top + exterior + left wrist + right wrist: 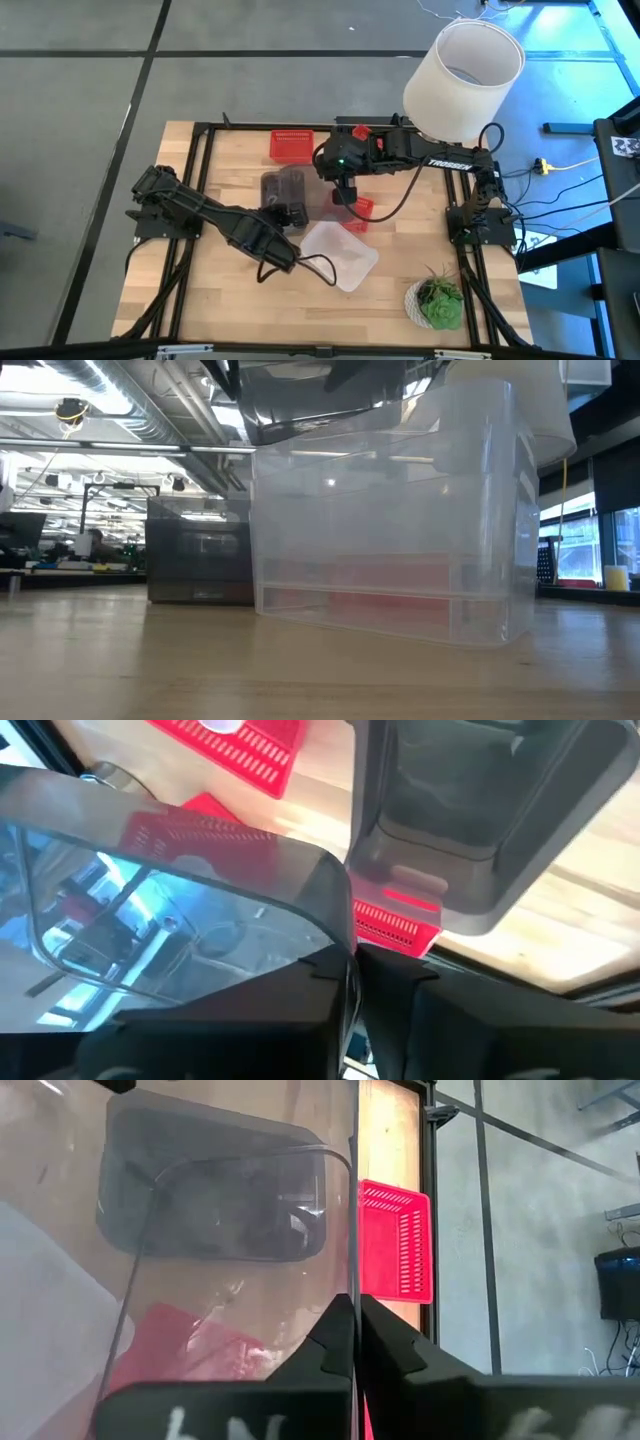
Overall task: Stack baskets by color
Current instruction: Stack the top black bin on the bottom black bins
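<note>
Two hands pinch one clear basket at frame centre: right hand [355, 1342] grips one wall, left hand [352, 982] another.

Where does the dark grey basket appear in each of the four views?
High view: dark grey basket at table middle.
Low view: basket at left.
Left wrist view: basket upper right.
Right wrist view: basket upper left.
Landmark: clear basket, next to it everywhere.
</note>
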Available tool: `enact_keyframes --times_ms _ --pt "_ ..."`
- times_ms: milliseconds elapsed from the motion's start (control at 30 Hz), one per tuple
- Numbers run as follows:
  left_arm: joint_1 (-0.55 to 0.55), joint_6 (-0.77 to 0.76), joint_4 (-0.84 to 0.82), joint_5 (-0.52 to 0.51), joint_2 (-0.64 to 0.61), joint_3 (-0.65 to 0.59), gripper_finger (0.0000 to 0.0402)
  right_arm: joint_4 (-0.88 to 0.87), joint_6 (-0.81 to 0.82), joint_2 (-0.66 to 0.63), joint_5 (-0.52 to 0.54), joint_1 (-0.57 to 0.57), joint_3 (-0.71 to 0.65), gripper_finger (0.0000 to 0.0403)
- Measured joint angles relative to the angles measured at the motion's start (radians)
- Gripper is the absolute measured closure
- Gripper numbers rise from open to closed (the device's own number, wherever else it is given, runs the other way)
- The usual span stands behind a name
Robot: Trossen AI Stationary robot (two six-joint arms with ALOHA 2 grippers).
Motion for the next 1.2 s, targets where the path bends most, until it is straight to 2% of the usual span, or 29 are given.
enact_keyframes --times_ms 333,667,1200 --pt "0.0 -0.029 0.029 -0.038 0.0 0.0 0.0355 0.022 -0.003 0.002 -0.074 0.001 0.0 0.04" --pt "0.001 -0.106 0.034 -0.03 0.0 0.0 0.0354 0.025 -0.003 0.002 -0.066 0.002 0.0 0.0401" --pt "0.001 -0.101 0.052 -0.04 0.0 0.0 0.0354 0.029 -0.008 0.002 -0.062 0.001 0.0 0.0401"
